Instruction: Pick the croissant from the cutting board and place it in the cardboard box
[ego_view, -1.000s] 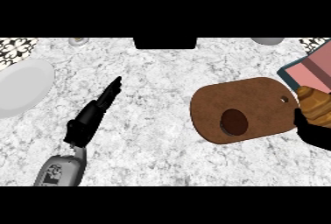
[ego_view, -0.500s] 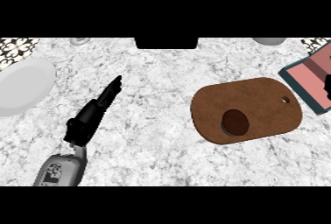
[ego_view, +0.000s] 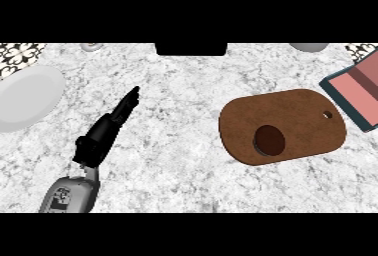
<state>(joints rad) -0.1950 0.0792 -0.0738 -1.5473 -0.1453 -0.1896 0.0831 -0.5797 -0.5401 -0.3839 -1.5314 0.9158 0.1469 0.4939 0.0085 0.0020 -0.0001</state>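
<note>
Change: right hand, seen beside box a second ago, now gone from view; its fingers cannot be told. Judged: pick already done.

Brown rounded wooden cutting board: smooth, matte, small hanging hole near right corner.
Dark brown oval disc: lying on board, lower centre, untouched.
Pink-lined cardboard box with dark teal rim: just right of board, open, cut by frame edge.
Left hand: black, well left of board, fingers straight, together, holding nothing.
Pale grey round plate: far left of board, glossy.
Speckled grey-white marble counter.

Open counter between plate and cutting board; box flanks the board.
</note>
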